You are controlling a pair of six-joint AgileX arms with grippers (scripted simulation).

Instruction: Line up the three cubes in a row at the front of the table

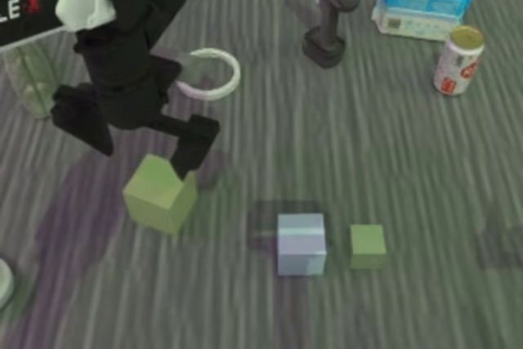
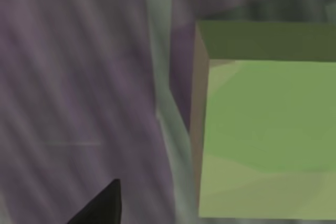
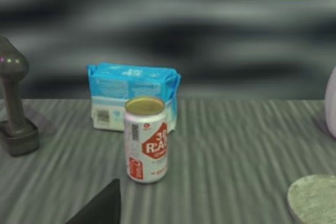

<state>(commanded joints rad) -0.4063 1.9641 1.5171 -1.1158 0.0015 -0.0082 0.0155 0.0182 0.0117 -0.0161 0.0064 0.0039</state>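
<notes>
Three cubes sit on the counter (image 1: 392,169). Taking the lavender cube (image 1: 301,243) as the landmark: the small green cube (image 1: 368,246) lies just beside it toward the counter's right, apart from it by a narrow gap, and both stand near the front edge. The olive cube (image 1: 160,194) lies well apart from the lavender cube toward the counter's left and slightly farther back, turned at an angle to the other two.

The left hand (image 1: 184,161) hangs over the olive cube's back corner, on the side facing the lavender cube. One dark finger (image 1: 194,143) reaches down to the cube's top edge; contact cannot be confirmed. In the left wrist view the olive cube (image 2: 268,135) fills one side of the picture, with one dark fingertip (image 2: 102,205) off to its side over bare counter. Whether the fingers are spread or pressed together cannot be told.

The right hand does not appear in the top view. Its wrist view shows one dark fingertip (image 3: 102,205), a can (image 3: 146,139) and a packet (image 3: 134,95) behind the can. Its finger spacing cannot be told.

Far behind the lavender cube lies a white ring (image 1: 214,73).
</notes>
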